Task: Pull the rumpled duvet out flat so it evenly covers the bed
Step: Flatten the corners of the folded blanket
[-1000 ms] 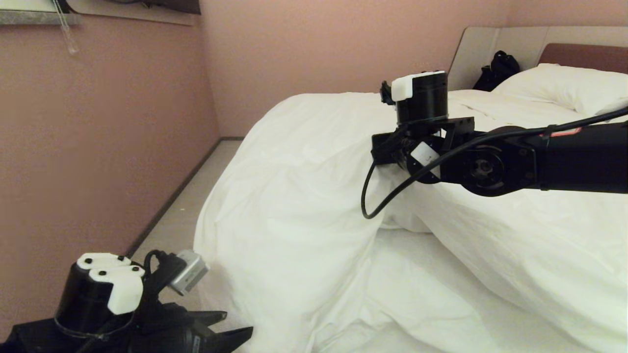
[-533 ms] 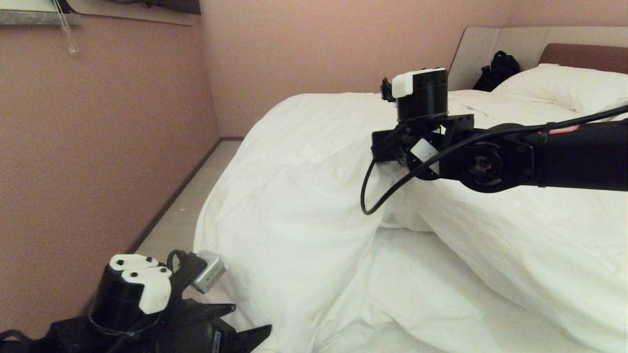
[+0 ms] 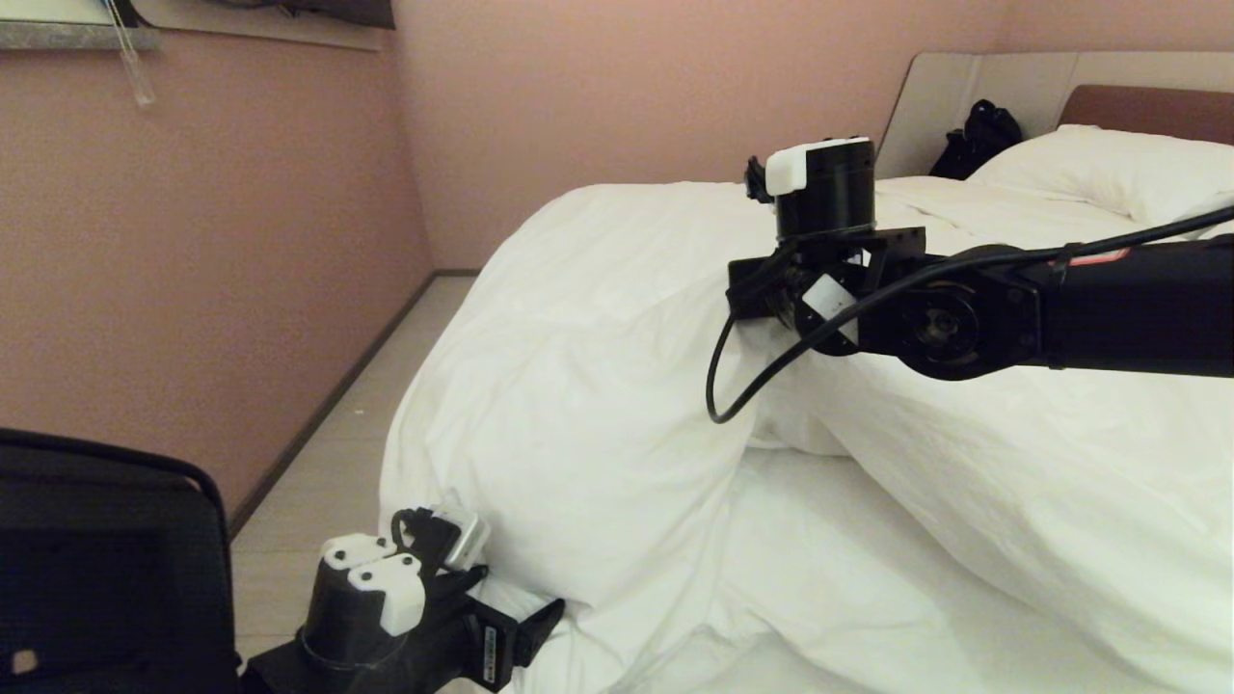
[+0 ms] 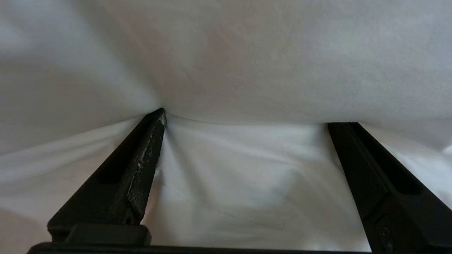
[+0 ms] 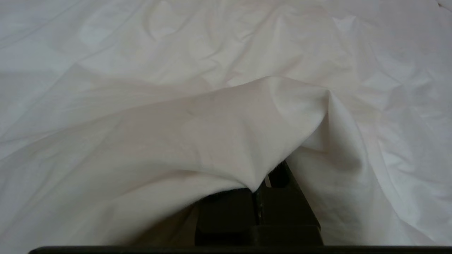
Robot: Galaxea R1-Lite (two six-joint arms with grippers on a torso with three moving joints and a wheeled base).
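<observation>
Broadly, the bed (image 3: 819,598) carries a rumpled white duvet (image 3: 578,405), bunched toward its left side. Mid-bed, the right gripper (image 5: 259,197) is clamped on a duvet fold. Low at the near edge, the left gripper (image 4: 247,155) gapes wide, seemingly pressing into fabric.

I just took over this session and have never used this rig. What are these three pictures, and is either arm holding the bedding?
The wide picture comes from the robot's head; the other two from cameras on its wrists. A rumpled white duvet lies bunched on the bed, leaving sheet bare. The right gripper, reaching across from the right, is shut on a duvet fold. The left gripper, low at the bed's near corner, has its jaws wide apart against the fabric, gripping nothing.
</observation>
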